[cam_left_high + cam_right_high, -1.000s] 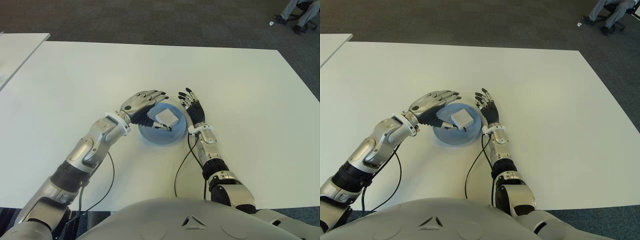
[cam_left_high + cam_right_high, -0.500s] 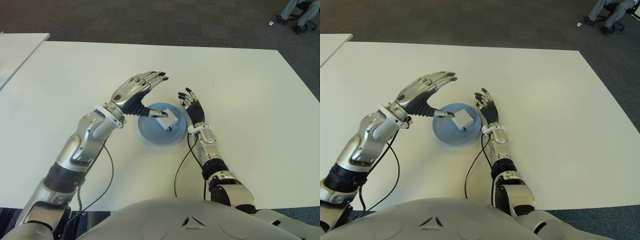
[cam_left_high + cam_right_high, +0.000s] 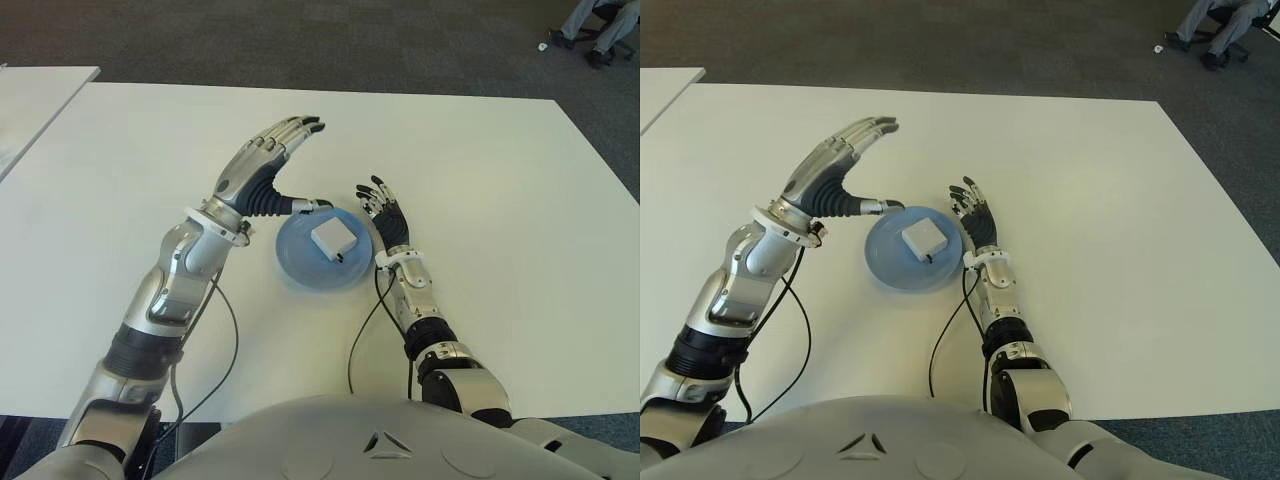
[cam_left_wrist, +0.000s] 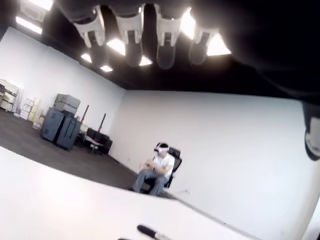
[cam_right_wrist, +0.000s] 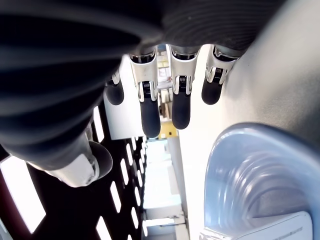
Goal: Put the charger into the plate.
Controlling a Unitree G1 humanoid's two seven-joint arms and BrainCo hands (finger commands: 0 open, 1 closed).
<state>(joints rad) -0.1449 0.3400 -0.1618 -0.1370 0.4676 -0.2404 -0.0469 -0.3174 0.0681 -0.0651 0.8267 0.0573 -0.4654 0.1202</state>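
Charger (image 3: 331, 238) lying in the blue plate (image 3: 296, 258) on a white table (image 3: 500, 180).
Left hand (image 3: 262, 173) raised beside the plate, fingers spread, empty; right hand (image 3: 385, 215) just right of it, fingers apart. Dark carpet (image 3: 300, 40) beyond.

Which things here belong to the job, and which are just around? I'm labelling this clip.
Job:
charger, lying in the plate
plate
left hand, open, raised beside the plate

Around:
right hand, open, on the plate's right
table
seated person
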